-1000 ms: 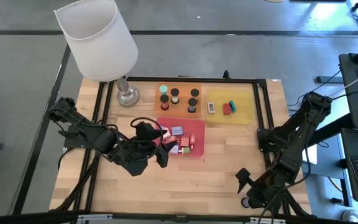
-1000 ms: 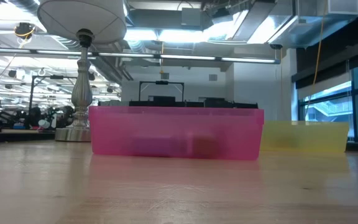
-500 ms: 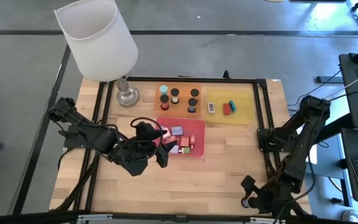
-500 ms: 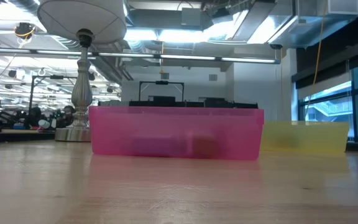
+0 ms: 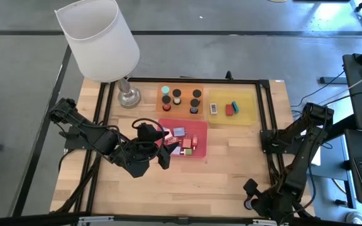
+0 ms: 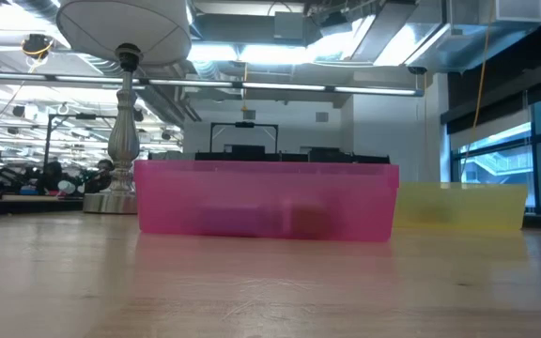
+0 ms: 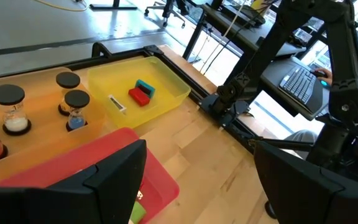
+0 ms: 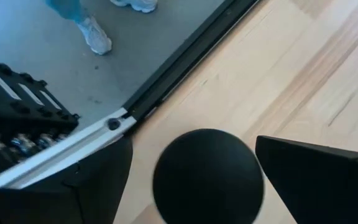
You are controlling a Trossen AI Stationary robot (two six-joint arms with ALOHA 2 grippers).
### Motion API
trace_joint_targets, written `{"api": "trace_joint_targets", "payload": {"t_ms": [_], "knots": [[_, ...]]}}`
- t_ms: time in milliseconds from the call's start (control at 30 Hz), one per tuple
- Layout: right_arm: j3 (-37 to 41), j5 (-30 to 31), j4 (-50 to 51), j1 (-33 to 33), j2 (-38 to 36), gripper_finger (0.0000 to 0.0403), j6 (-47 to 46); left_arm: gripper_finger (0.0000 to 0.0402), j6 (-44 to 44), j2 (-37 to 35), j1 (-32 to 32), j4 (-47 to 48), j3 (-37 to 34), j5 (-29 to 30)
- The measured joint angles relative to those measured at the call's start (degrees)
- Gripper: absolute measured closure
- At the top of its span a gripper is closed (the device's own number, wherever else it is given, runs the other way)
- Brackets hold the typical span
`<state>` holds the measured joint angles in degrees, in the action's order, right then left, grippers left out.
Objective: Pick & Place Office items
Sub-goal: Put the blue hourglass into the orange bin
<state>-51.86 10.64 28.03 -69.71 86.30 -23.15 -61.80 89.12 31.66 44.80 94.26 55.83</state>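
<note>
- Three flat trays sit on the table: an orange tray and a yellow tray side by side along the far part, and a red tray nearer the middle.
- The orange tray holds five short black-capped cylinders standing upright (one has a teal top).
- The yellow tray holds three small flat pieces: a white rectangle, a red rectangle and a teal rectangle, the last two touching.
- The red tray holds a heap of small blocks in pink, red, lavender-blue and green; their number cannot be told.
- The left gripper hangs over the near-left edge of the red tray, fingers spread apart with nothing between them.
- The right gripper is low at the near-right corner of the table, fingers wide apart around a short black cylinder, just beside the black frame rail.
- The table is pale wood planking; a white-shaded lamp stands at its far-left corner.
- Beyond the table is an open workshop with ceiling ducts and windows; a person's shoe shows on the floor.
</note>
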Motion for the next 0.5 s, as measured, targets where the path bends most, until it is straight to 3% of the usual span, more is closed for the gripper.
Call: {"api": "trace_joint_targets", "payload": {"t_ms": [267,500], "knots": [[0.0,-0.6,-0.1,0.0,0.0,0.0071,-3.9,0.0107,0.0,0.0,0.0,0.0,0.0,0.0],[0.0,-0.6,-0.1,0.0,0.0,0.0135,-3.9,0.0107,0.0,0.0,0.0,0.0,0.0,0.0]]}}
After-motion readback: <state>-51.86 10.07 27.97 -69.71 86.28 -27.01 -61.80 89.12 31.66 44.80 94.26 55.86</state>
